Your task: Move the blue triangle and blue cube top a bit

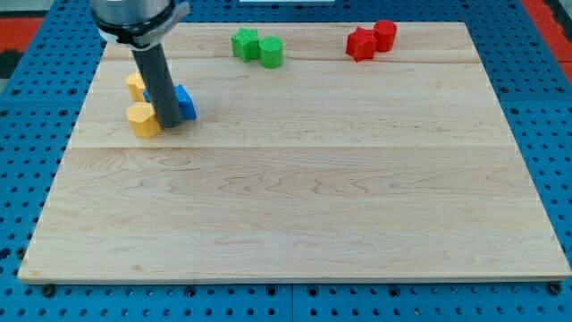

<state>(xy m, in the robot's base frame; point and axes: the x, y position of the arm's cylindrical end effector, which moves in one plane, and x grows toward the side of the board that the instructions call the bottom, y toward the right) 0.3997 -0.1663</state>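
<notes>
Blue blocks (183,101) mostly hidden behind my rod, my tip (170,124) touching them beside yellow block (143,119), no jaws on this rod

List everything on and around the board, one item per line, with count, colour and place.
green blocks: two, green, touching, view's top, left of centre
red blocks: two, red, touching, view's top, right of centre
yellow blocks: two, yellow, view's left; the other sits just above it
blue blocks: two partly visible, blue, partly hidden by the rod, right of the yellow ones; shape unclear
wooden board: one, light wood, fills the view
pegboard surface: one, blue, around the board
my tip: one, dark rod's end, between the lower yellow block and the right-hand blue block
</notes>
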